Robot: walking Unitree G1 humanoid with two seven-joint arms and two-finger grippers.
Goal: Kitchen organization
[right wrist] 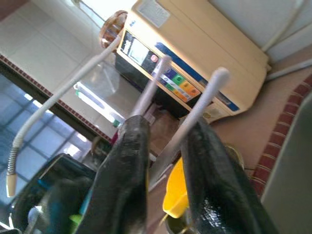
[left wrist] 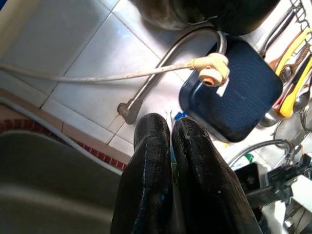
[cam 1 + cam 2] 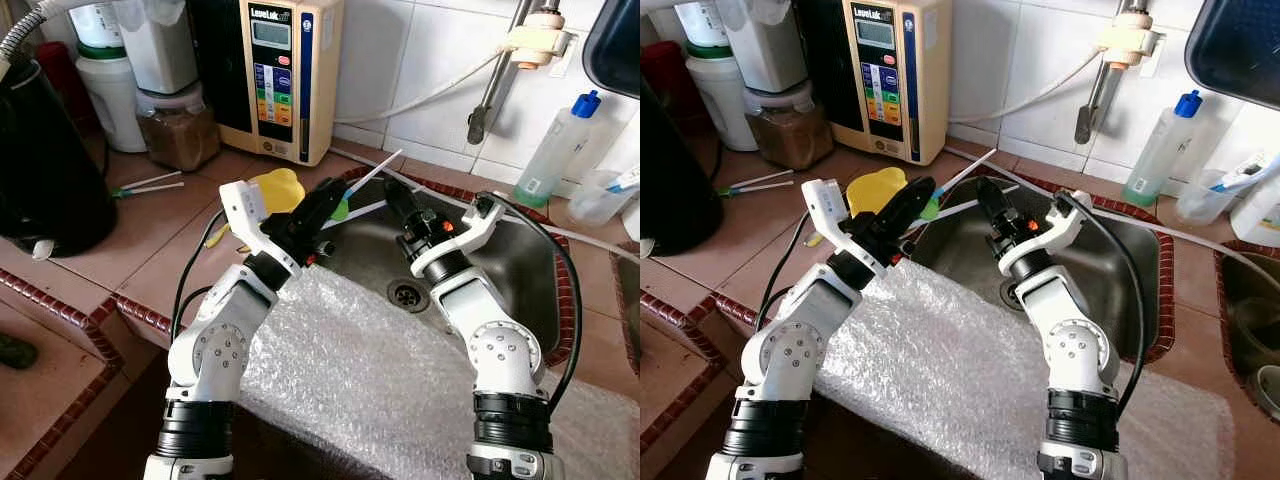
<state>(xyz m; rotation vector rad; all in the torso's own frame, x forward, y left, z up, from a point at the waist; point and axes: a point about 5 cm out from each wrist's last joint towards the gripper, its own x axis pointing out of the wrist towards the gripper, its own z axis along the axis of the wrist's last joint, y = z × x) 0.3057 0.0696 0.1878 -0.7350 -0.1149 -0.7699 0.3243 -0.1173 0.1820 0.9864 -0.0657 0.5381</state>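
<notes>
My left gripper (image 3: pixel 338 193) reaches over the sink's far left corner, shut on two thin white sticks (image 3: pixel 375 175) with green ends that splay out in a V. In the left wrist view its fingers (image 2: pixel 151 161) press together with a sliver of green between them. Facing it from the right, my right gripper (image 3: pixel 392 192) stands open. One white stick (image 1: pixel 202 102) passes through the gap between its fingers without clear contact, and the second stick (image 1: pixel 153 80) runs beside one finger.
Below both grippers is the steel sink (image 3: pixel 510 270), with bubble wrap (image 3: pixel 370 360) draped over its front edge. A yellow object (image 3: pixel 280 188) lies beside the left gripper. On the counter stand a water ioniser (image 3: pixel 285 70), a black kettle (image 3: pixel 45 170), a jar (image 3: pixel 180 130) and two more sticks (image 3: pixel 150 185). A blue-capped bottle (image 3: pixel 560 145) stands back right.
</notes>
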